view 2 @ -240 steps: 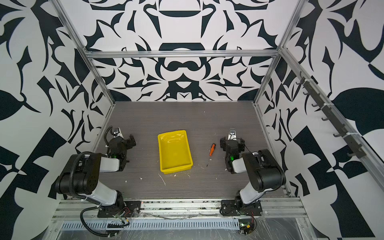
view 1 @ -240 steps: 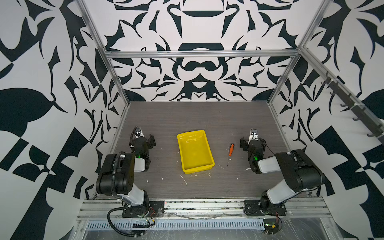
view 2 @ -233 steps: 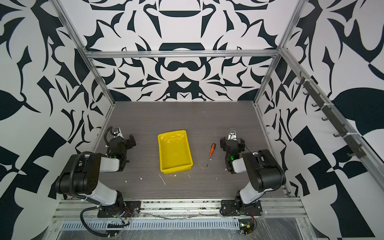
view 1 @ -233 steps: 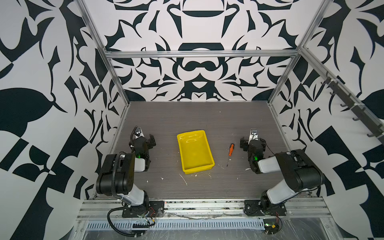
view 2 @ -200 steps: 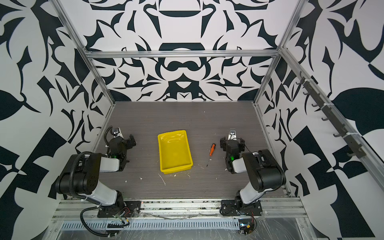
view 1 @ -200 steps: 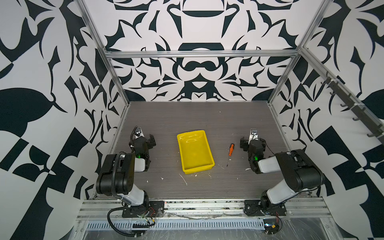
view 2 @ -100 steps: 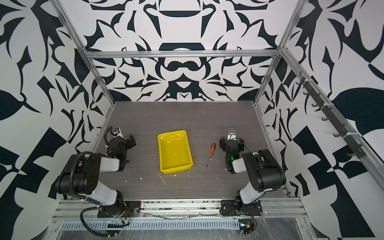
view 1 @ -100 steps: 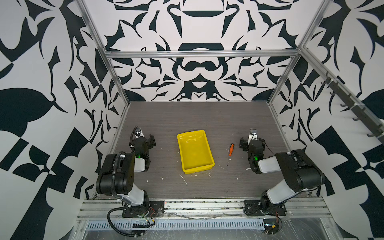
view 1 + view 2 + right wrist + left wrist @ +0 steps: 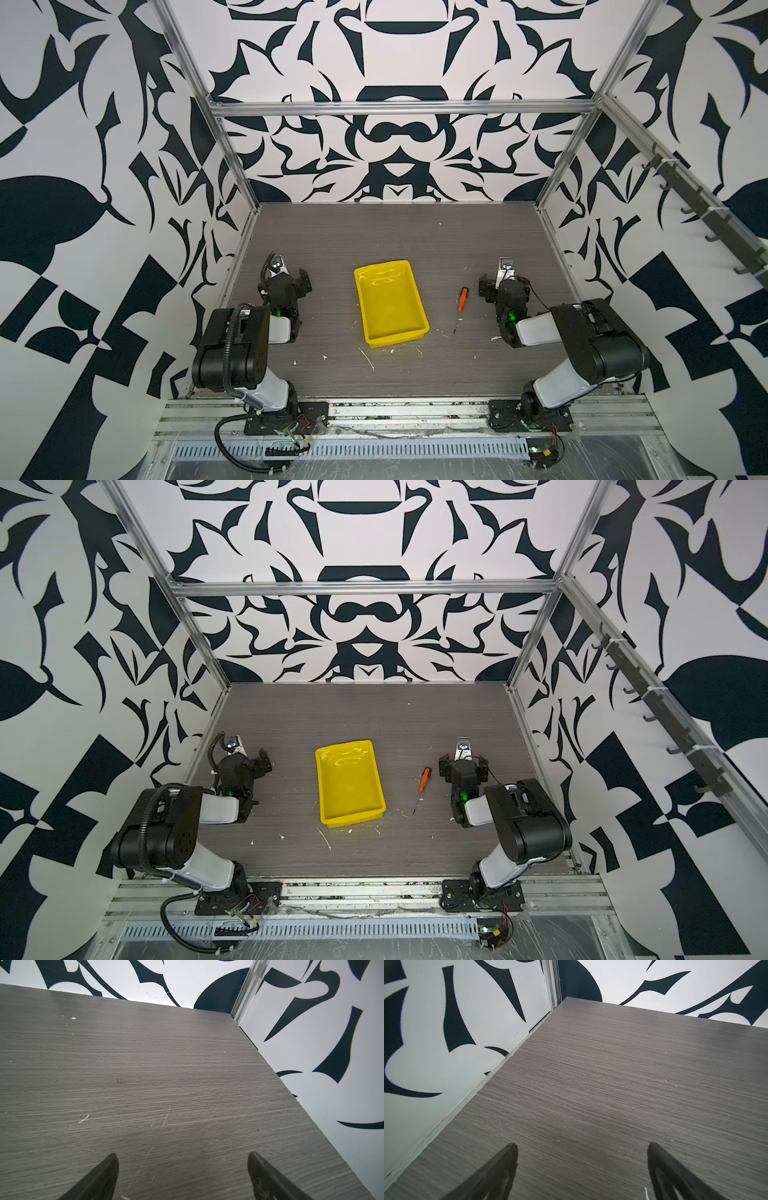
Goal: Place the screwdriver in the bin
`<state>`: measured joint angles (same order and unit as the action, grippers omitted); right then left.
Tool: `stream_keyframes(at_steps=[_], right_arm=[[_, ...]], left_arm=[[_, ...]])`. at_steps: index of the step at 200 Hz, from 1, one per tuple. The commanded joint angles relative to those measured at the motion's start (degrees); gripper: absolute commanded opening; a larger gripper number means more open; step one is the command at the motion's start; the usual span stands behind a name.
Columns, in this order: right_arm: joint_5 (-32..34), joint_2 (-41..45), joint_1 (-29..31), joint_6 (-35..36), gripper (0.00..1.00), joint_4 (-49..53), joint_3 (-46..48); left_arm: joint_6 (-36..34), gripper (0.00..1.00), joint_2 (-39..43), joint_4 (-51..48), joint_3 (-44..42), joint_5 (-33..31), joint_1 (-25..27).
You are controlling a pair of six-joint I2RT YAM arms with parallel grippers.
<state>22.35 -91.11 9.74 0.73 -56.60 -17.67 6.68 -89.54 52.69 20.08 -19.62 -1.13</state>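
The screwdriver [image 9: 460,300] [image 9: 424,780], orange-handled with a thin dark shaft, lies flat on the grey table just right of the bin [image 9: 390,307] [image 9: 350,785]. The bin is a shallow yellow tray with nothing in it. In both top views my right gripper [image 9: 504,287] [image 9: 463,766] rests low to the right of the screwdriver, apart from it, and my left gripper [image 9: 286,282] [image 9: 241,766] sits to the left of the bin. In the wrist views both grippers [image 9: 582,1145] [image 9: 182,1154] stand open over bare table. Neither wrist view shows the screwdriver or the bin.
Patterned walls with metal frame posts [image 9: 561,149] enclose the table [image 9: 395,232] on three sides. Small white scraps [image 9: 368,359] lie in front of the bin. A rail with hooks [image 9: 698,208] runs along the right wall.
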Motion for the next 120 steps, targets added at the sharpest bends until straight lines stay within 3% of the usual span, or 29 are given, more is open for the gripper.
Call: stream_keyframes(at_steps=[1, 120], right_arm=[[-0.6, 1.2, 0.0, 0.8, 1.0, -0.9, -0.9], [-0.6, 1.2, -0.1, 0.7, 0.99, -1.2, -0.7]], left_arm=[[0.8, 0.99, 0.6, 0.8, 0.7, 0.3, -0.2], [0.9, 1.0, 0.6, 0.8, 0.7, 0.2, -0.2]])
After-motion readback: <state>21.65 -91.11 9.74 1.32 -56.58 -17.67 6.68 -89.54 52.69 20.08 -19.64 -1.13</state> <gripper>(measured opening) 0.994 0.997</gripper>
